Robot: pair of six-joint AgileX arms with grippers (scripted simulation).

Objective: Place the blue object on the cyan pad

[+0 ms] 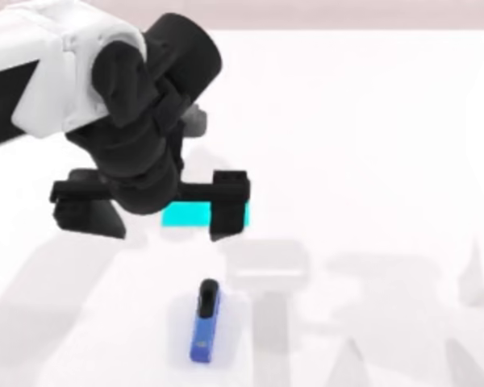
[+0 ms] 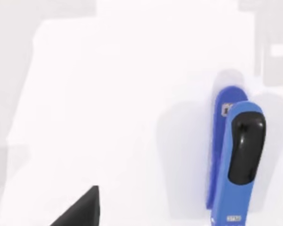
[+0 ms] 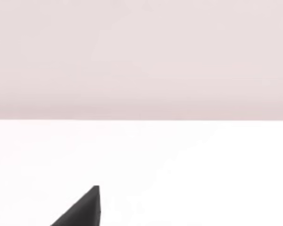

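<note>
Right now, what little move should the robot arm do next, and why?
Probably move the left tool, which hangs open and empty above the cyan pad, toward the blue object and lower over it. The bar lies untouched on the table, apart from the pad.

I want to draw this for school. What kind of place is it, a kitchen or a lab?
Probably a computer-made robot test table, not a real room. The plain white table holds only a blue object and a cyan pad, with the left gripper hanging wide open above the pad.
</note>
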